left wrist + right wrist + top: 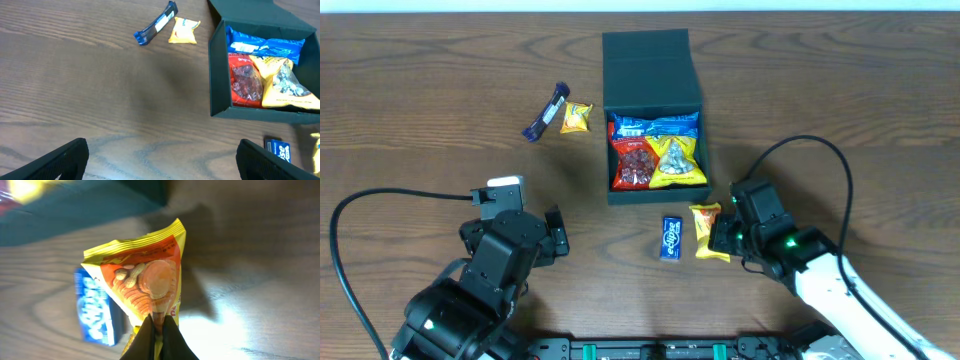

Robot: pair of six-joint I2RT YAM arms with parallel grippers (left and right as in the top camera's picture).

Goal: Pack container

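One grasp: yellow-orange foil peanut packet is pinched by the clenched right jaws.
Left jaws: released, nothing held.
Risk: thin-edge slip; packet dropped short of dark teal cardboard box.

The left arm crouches at the near left, wrist angled forward, its left fingers spread wide and holding nothing. The right arm reaches in from the near right, its right fingers pinched tight on the edge of a yellow packet.

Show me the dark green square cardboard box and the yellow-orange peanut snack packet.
Dark green square cardboard box [648, 65]: overhead view, open flap lid.
Yellow-orange peanut snack packet [150, 280]: right wrist view, printed front.
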